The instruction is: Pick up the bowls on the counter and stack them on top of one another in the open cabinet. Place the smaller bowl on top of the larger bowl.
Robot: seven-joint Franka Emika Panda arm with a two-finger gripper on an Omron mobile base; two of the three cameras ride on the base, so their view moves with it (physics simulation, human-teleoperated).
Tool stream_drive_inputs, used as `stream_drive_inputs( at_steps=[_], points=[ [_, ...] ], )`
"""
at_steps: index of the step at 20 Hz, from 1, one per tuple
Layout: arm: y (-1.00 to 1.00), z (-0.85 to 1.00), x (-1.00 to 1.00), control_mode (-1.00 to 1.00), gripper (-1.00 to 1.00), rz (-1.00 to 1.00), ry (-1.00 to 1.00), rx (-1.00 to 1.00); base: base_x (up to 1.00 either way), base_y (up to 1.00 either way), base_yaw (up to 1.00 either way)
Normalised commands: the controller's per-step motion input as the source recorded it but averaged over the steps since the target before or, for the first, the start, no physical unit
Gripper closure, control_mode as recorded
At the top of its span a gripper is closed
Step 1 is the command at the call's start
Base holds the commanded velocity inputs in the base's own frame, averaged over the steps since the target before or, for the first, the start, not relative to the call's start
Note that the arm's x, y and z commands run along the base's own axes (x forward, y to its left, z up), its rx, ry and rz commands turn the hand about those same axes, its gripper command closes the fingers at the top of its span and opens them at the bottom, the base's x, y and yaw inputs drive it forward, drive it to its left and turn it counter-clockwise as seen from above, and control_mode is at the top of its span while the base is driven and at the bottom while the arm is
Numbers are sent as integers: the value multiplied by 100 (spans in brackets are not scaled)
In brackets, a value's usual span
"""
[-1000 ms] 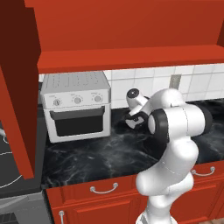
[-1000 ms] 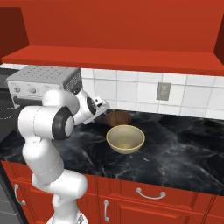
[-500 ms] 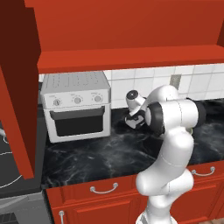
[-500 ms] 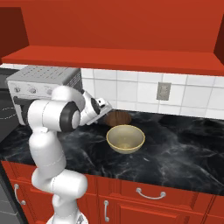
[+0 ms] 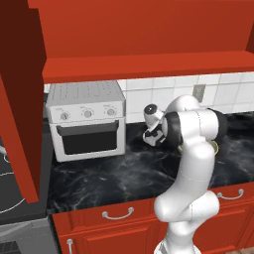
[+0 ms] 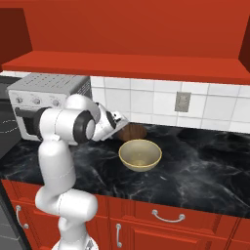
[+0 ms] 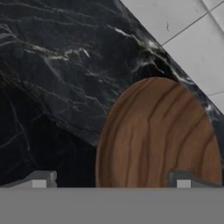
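Near the bench's (image 6: pixel 205 166) back edge, I am holding my empty hand (image 7: pixel 111 181) wide open over the brown bowl (image 7: pixel 159 140), lining up to straddle its rim.

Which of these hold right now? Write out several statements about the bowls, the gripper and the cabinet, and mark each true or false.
1. The tan bowl sits on the counter. True.
2. The brown bowl is already on the cabinet shelf. False: it rests on the counter, near the tiled wall.
3. The gripper is open, with nothing between its fingertips. True.
4. The two bowls are stacked. False: they sit apart, the brown one behind the tan one in the right base view.
5. The toaster oven stands on the cabinet shelf. False: it stands on the counter below it.
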Motion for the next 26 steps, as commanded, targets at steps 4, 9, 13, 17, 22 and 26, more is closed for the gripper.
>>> stream_drive_inputs(
  at_steps=[4,9,13,17,22,26],
  points=[
    [-9,-20,16,-100,-100,0,0,0,0,0,0],
    [-11,-18,12,-100,-100,0,0,0,0,0,0],
    [-7,-18,11,-100,-100,0,0,0,0,0,0],
    [-2,-17,13,-100,-100,0,0,0,0,0,0],
    [-2,-17,15,-100,-100,0,0,0,0,0,0],
    [-4,-17,15,-100,-100,0,0,0,0,0,0]
  ],
)
